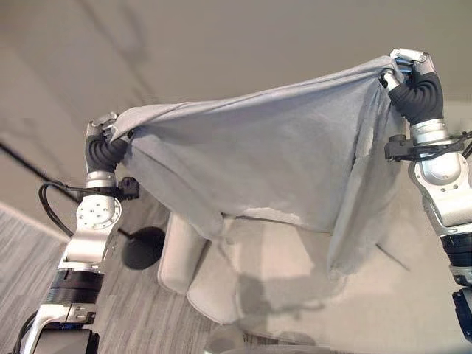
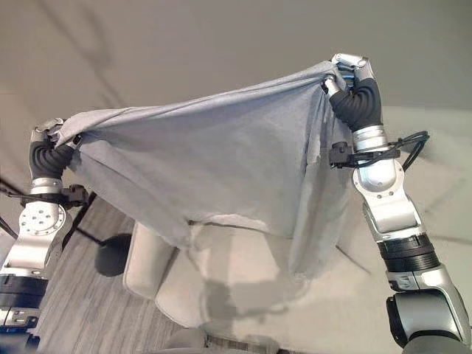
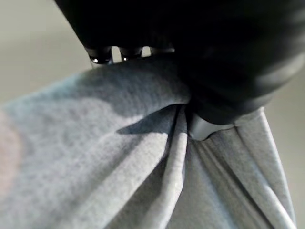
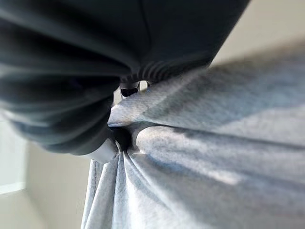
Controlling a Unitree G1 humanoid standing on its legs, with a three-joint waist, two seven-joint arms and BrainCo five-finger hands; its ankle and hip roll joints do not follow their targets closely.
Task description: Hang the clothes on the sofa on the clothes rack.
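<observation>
2 hands (image 1: 103, 131) (image 1: 409, 65) clutch grey garment (image 1: 258, 155), spread wide

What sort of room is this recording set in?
Likely a living room or a staged one: a pale sofa below the grey garment held up by the left hand and right hand, and grey plank flooring.

You look down on a cream sofa (image 1: 295, 287); grey wood-grain floor (image 1: 29, 258) beside it; plain beige wall (image 1: 221, 44) behind.
</observation>
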